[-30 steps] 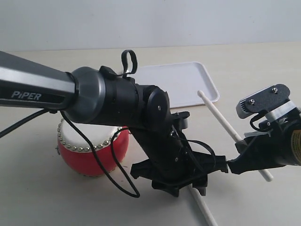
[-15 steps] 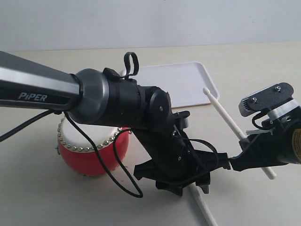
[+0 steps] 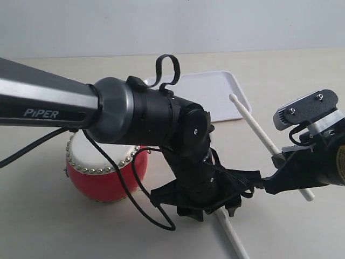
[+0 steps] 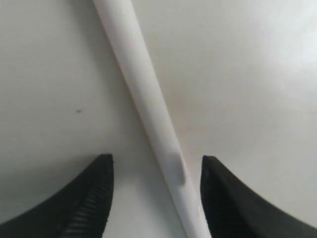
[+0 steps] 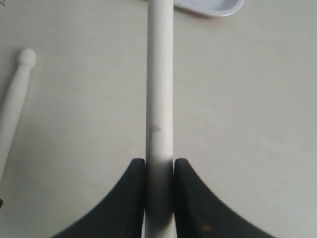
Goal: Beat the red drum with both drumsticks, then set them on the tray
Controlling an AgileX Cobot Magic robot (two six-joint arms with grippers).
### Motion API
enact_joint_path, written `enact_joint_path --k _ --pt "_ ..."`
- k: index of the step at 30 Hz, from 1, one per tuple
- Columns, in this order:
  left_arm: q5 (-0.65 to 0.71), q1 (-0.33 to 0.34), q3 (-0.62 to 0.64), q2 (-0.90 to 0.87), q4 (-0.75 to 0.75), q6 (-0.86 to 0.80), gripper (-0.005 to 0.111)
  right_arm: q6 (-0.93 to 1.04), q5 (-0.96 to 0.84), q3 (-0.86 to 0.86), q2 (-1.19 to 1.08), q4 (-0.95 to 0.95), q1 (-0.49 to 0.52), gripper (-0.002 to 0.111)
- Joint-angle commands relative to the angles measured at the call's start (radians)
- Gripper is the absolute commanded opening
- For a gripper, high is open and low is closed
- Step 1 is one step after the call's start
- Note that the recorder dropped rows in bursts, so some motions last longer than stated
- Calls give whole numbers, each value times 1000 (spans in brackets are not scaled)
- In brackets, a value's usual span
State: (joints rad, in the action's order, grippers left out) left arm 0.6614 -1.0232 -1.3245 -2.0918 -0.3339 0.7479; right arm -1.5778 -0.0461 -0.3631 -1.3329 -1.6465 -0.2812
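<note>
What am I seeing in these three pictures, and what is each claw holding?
Two dark robot arms, each ending in a two-fingered gripper. The wide picture is from a camera off the arms; each close-up is from a wrist camera. On the beige table sit a squat glossy red drum and a flat white plastic tray. The right gripper is shut on one slim pale cream drumstick, held off the table. The left gripper is open astride the second drumstick, apparently lying on the table.

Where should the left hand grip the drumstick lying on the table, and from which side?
Grip the drumstick on its shaft, from straight above. It lies flat on the table, slim and round, between the open fingers of the left hand, so closing across its width should hold it.
</note>
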Motion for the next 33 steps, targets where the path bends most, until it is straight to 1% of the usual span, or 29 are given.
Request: enact_joint_path --k 1,5,12,15,21,23,26,28,30,31,33 --pt "-5 -5 -15 8 50 77 52 5 -6 -3 29 -4 -3 0" --pt "5 -6 -17 -11 59 103 52 3 -39 -3 45 -4 -3 0" --pt "19 -33 -21 -56 59 119 50 -3 -57 -3 102 -1 -3 0" --pt "57 -36 -30 -61 64 119 50 -3 -52 -3 126 -1 -3 0" --pt "182 -36 -30 -61 118 119 50 -3 -35 -3 146 -1 -3 0" --pt "194 -36 -30 -61 122 119 50 -3 -31 -3 146 -1 -3 0" --pt "207 -46 -30 -61 173 119 48 -3 -31 -3 146 -1 -3 0" --pt "259 -48 -30 -61 201 119 30 -3 -27 -3 146 -1 -3 0" --pt "269 -48 -30 -61 201 107 6 -3 -27 -3 146 -1 -3 0" --pt "266 -51 -30 -61 201 102 0 -3 -27 -3 146 -1 -3 0" --pt "264 -55 -30 -61 201 95 0 -3 -25 -3 146 -1 -3 0"
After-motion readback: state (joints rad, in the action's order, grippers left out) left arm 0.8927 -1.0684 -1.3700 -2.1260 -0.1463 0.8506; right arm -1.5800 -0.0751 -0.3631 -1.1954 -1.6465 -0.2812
